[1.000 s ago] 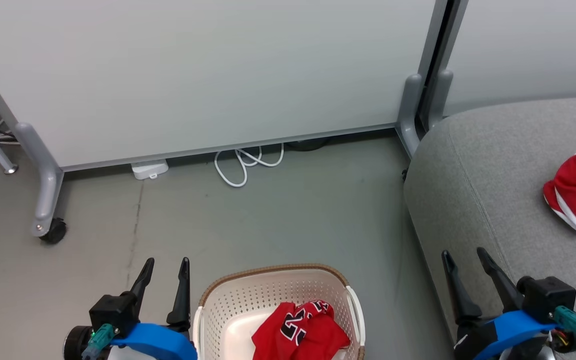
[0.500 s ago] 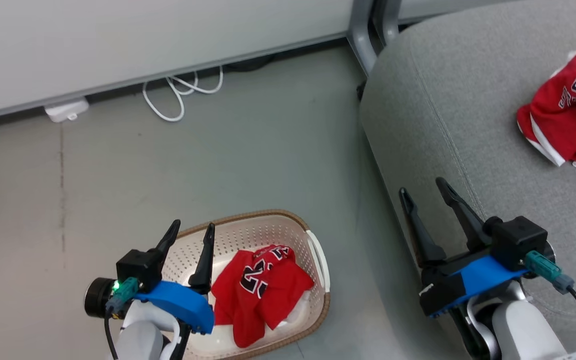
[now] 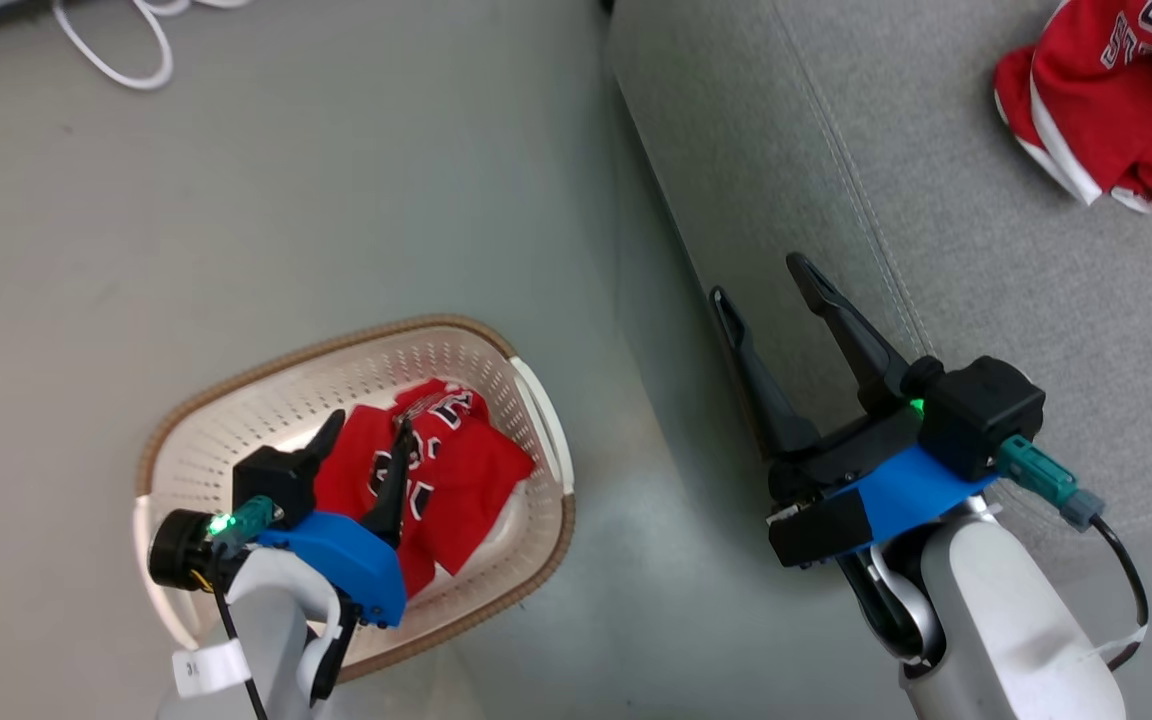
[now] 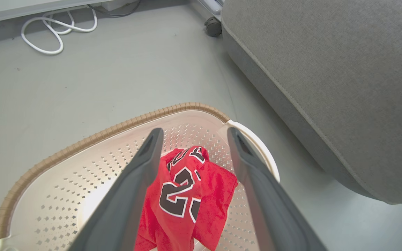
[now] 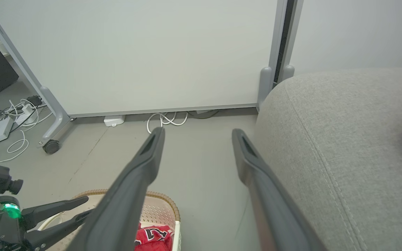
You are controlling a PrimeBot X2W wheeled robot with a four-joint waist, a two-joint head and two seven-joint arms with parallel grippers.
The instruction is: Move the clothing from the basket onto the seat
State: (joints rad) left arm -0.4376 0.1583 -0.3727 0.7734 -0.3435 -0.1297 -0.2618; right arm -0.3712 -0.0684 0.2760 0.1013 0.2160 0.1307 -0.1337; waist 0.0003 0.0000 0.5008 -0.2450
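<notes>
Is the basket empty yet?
No. One crumpled red jersey lies inside the basket, under the open left pincer; the other jersey is on the sofa.

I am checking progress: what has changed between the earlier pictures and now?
The head camera tipped down and rightward, shifting the whole view. The left claw, open, moved from beside the basket to above the red jersey inside it, gripping nothing. The right claw stayed open by the seat; the second jersey stayed lying on it.
</notes>
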